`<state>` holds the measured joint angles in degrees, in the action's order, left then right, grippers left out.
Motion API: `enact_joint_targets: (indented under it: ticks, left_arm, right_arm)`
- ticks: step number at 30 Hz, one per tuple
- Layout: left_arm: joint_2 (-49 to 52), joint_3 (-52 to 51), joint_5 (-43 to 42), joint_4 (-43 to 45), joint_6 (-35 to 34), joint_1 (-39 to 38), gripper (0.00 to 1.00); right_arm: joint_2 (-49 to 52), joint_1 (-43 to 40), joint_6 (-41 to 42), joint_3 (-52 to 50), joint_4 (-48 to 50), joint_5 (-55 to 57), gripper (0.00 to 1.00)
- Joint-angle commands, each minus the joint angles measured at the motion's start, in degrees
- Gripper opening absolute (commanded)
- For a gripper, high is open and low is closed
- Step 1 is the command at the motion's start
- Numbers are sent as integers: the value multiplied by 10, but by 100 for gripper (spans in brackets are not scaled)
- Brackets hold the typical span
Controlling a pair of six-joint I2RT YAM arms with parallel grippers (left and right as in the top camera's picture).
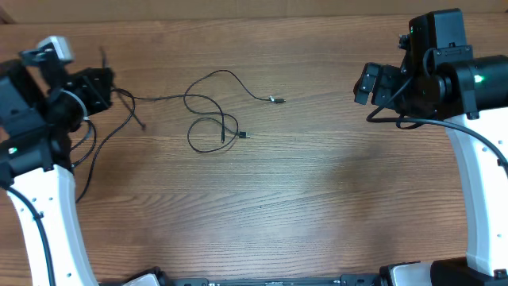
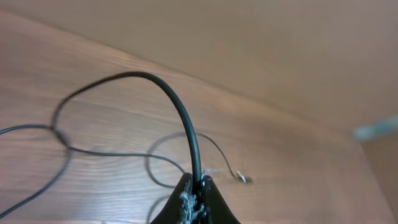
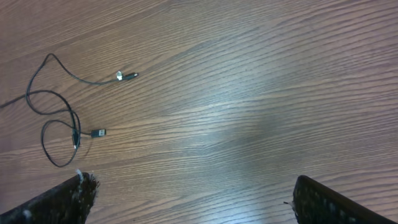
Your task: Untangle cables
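Overhead: the cables (image 1: 213, 116) lie in loose loops on the table (image 1: 317, 206), toward 10 o'clock from its centre. One strand trails out at 9 o'clock to the left claw (image 1: 109, 91). The right claw (image 1: 367, 83) hangs at 2 o'clock, well apart from them.

Left wrist: the left claw (image 2: 198, 190) is pinched tight on a strand of the cables (image 2: 186, 121), which arches up toward 12 o'clock.

Right wrist: the right claw (image 3: 193, 182) is spread wide with nothing in it. The cables (image 3: 74, 124) lie at 10 o'clock.
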<state>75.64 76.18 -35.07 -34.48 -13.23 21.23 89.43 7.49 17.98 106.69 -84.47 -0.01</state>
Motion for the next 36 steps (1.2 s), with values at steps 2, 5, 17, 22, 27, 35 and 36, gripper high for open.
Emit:
enact_joint_targets:
  ticks: [2, 5, 17, 22, 27, 35, 36]
  left_arm:
    - [-9, 9, 19, -16, 78, -63, 4]
    - [-9, 9, 148, -39, 74, -72, 4]
    - [12, 8, 532, -69, -21, -69, 49]
    - [31, 8, 421, -68, -24, -70, 73]
    - [95, 8, 216, -69, -20, -73, 65]
    - [239, 8, 170, -103, -20, -136, 66]
    - [250, 8, 170, -104, -20, -144, 64]
  right_arm:
    - [0, -2, -2, 1, 3, -1, 100]
    - [0, -2, -2, 1, 3, -1, 100]
    - [0, -2, -2, 1, 3, -1, 100]
    - [0, -2, -2, 1, 3, -1, 100]
    - [0, -2, -2, 1, 3, -1, 100]
    - [0, -2, -2, 1, 3, -1, 100]
    - [0, -2, -2, 1, 3, -1, 100]
